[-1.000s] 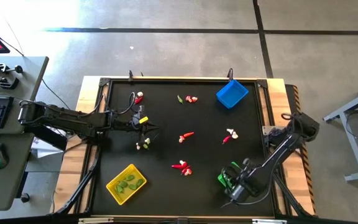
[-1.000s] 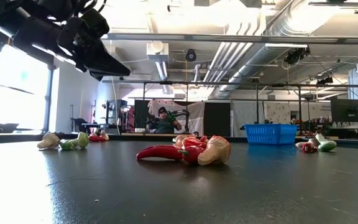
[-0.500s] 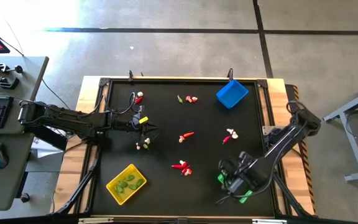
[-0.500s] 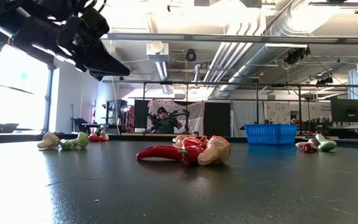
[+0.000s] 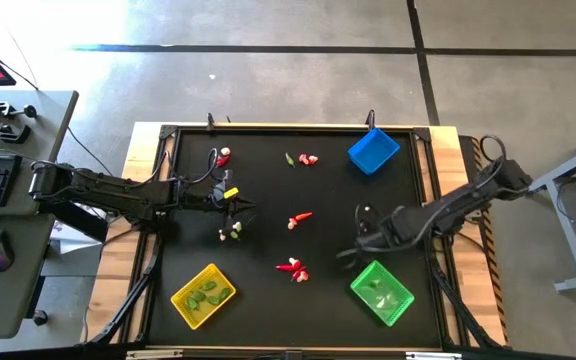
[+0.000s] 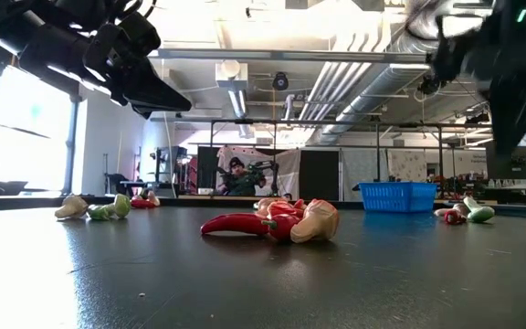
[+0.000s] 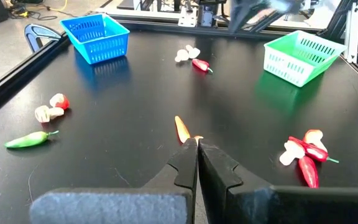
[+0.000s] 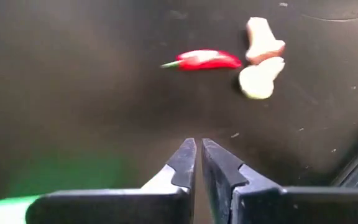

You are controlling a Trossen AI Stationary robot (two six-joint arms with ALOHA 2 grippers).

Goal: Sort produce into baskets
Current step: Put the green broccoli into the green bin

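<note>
Right arm lining up on the chili-and-bulb cluster.

High view: I count three baskets, yellow [image 5: 203, 295], green [image 5: 382, 291], blue [image 5: 373, 150]; left gripper [image 5: 240, 207] closed, empty, over left-centre.
Right wrist view: right gripper [image 8: 197, 155] pinched empty; I'd open before descending squarely over one chili [image 8: 202, 60], beside two bulbs [image 8: 261, 62].
</note>
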